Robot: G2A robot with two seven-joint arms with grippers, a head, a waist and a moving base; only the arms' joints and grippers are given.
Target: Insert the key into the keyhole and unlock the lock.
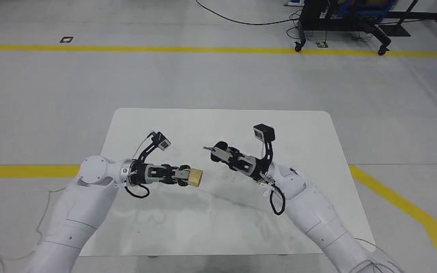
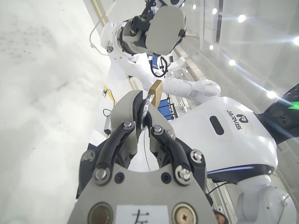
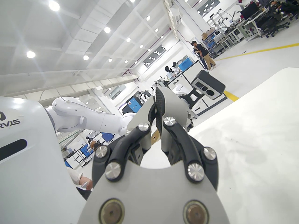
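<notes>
The brass lock (image 1: 195,177) (image 2: 157,92) is held in the air above the white bench (image 1: 287,136). It is clamped by its silver shackle (image 2: 148,101) in the left gripper (image 1: 184,175) (image 2: 144,108), whose jaws are closed tightly on it. The key (image 1: 207,147) (image 2: 192,36) is pinched in the right gripper (image 1: 217,149) (image 3: 158,108), whose jaws are pressed together, with the thin blade left protruding toward the lock. Key tip and lock are kept apart by a gap.
</notes>
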